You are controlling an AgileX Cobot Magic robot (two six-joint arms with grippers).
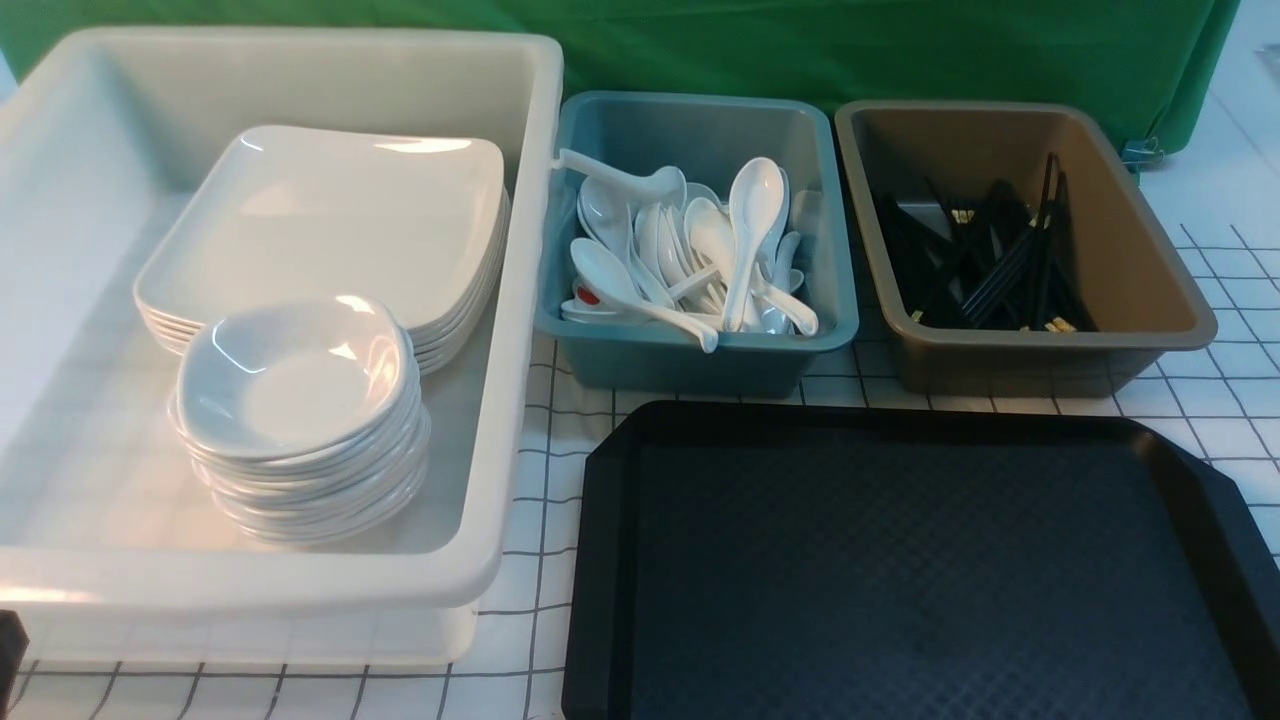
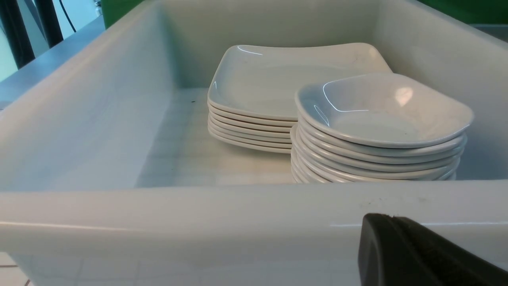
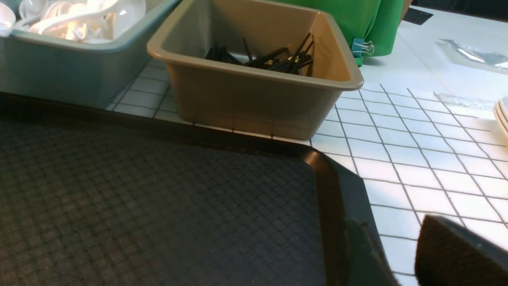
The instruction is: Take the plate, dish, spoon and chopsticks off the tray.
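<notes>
Matt, diamond-textured black plastic tray (image 1: 900, 560); glossy white plates (image 1: 330, 215).

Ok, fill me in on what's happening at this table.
Nothing is being handled right now. The black diamond-textured plastic tray holds nothing in view. Square white plates and small white dishes sit stacked in the white tub, white soup spoons fill the teal tub, black chopsticks the brown tub.

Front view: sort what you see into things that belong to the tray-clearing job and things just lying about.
Belongs to the job:
- tray, nothing on it
- plates and dishes stacked in the white tub
- spoons in the teal tub
- chopsticks in the brown tub

Just lying about:
- green cloth
- checked tablecloth
</notes>
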